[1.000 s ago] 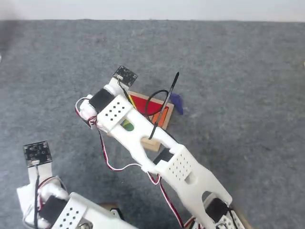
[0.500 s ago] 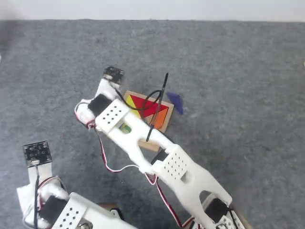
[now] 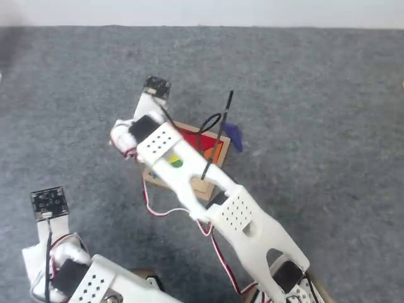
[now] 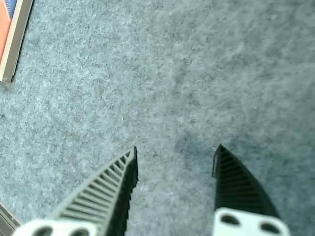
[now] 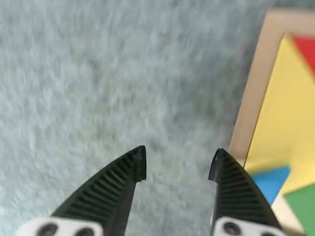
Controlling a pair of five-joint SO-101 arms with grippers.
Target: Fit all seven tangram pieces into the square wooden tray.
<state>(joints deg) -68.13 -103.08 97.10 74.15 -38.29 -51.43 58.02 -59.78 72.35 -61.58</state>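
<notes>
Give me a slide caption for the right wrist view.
Open right gripper over the grey carpet, beside the wooden tray holding coloured tangram pieces.

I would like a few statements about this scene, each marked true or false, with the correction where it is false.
1. The right claw is open and holds nothing. True.
2. The purple piece lies inside the wooden tray. False: it lies outside the tray, on the grey carpet.
3. A yellow piece lies in the tray. True.
4. The left claw grips a red piece. False: it is open and empty above the carpet.
</notes>
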